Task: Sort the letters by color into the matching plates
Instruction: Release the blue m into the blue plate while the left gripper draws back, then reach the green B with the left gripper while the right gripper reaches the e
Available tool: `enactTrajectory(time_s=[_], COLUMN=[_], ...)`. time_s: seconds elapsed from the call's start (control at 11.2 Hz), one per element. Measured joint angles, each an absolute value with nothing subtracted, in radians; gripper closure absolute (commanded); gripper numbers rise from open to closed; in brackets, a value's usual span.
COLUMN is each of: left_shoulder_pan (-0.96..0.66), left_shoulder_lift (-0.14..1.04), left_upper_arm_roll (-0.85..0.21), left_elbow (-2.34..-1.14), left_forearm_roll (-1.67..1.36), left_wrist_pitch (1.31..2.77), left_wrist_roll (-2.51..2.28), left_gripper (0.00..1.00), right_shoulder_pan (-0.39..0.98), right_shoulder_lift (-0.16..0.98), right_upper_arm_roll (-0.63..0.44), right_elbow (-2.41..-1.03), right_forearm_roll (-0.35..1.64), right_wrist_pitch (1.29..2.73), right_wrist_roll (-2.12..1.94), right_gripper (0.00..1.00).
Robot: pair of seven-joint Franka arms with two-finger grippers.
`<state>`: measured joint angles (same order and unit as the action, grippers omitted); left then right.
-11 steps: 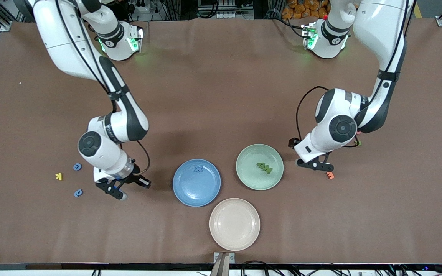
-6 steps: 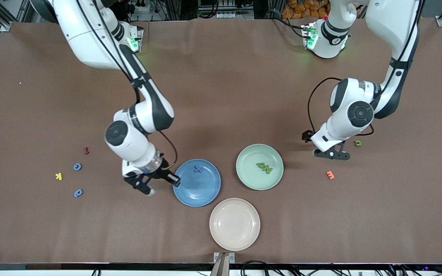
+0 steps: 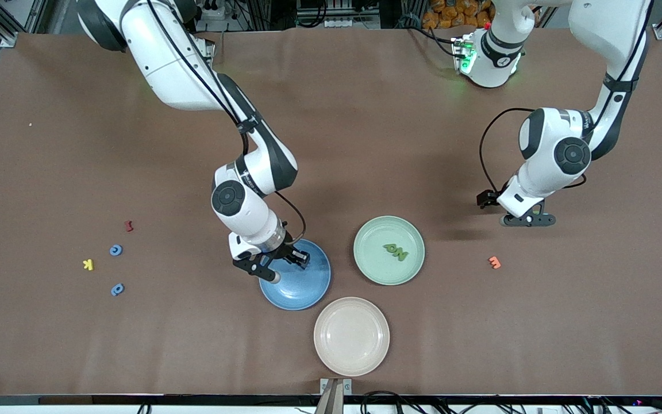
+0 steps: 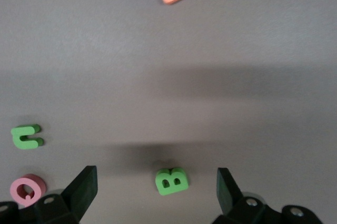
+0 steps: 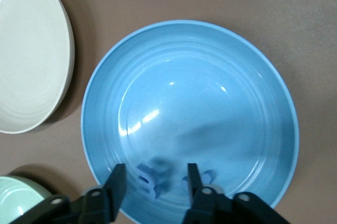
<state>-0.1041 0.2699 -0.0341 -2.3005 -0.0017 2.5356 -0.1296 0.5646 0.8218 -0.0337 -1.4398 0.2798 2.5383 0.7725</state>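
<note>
The right gripper (image 3: pixel 273 270) has swung in over the blue plate (image 3: pixel 302 287), fingers spread, a blue letter (image 5: pixel 148 180) lying just under them. The left gripper (image 4: pixel 156 190) has drawn back from the green plate (image 3: pixel 368 270), fingers wide over a green letter B (image 4: pixel 171 181). The brown counter (image 3: pixel 331 144) is carrying two blue letters (image 3: pixel 115 250) toward the right arm's end from the blue plate. The cream plate (image 3: pixel 351 336) is sitting nearer the front camera.

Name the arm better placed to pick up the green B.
Left. The left gripper hangs open directly over the green B; the right gripper is over the blue plate.
</note>
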Motion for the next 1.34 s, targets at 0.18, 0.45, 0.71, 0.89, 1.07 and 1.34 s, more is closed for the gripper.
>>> enactTrajectory(time_s=[0.18, 0.45, 0.71, 0.89, 1.07, 1.34], left_shoulder_pan=[-0.099, -0.1, -0.1, -0.101, -0.103, -0.105], left_shoulder_lift=[0.27, 0.27, 0.273, 0.282, 0.294, 0.299], left_upper_arm_roll=[-0.03, -0.03, -0.031, -0.032, -0.037, -0.057], left_elbow=[-2.335, -2.341, -2.359, -2.376, -2.403, -2.433], left_forearm_roll=[-0.005, -0.005, -0.005, -0.005, -0.005, -0.005], left_wrist_pitch=[2.573, 2.573, 2.574, 2.607, 2.661, 2.688], left_wrist_roll=[-0.175, -0.26, -0.306, -0.335, -0.361, -0.394], left_gripper=[0.0, 0.0, 0.03, 0.07, 0.14, 0.22], right_shoulder_pan=[0.564, 0.525, 0.41, 0.344, 0.288, 0.185], right_shoulder_lift=[0.825, 0.815, 0.771, 0.723, 0.679, 0.648], right_upper_arm_roll=[-0.043, -0.062, -0.083, -0.109, -0.132, -0.139], right_elbow=[-1.431, -1.426, -1.439, -1.454, -1.498, -1.576], right_forearm_roll=[0.268, 0.267, 0.264, 0.259, 0.245, 0.145], right_wrist_pitch=[2.538, 2.52, 2.372, 2.269, 2.232, 2.23], right_wrist_roll=[0.737, 0.645, 0.45, 0.365, 0.278, 0.201], right_gripper=[0.0, 0.0, 0.0, 0.0, 0.0, 0.0])
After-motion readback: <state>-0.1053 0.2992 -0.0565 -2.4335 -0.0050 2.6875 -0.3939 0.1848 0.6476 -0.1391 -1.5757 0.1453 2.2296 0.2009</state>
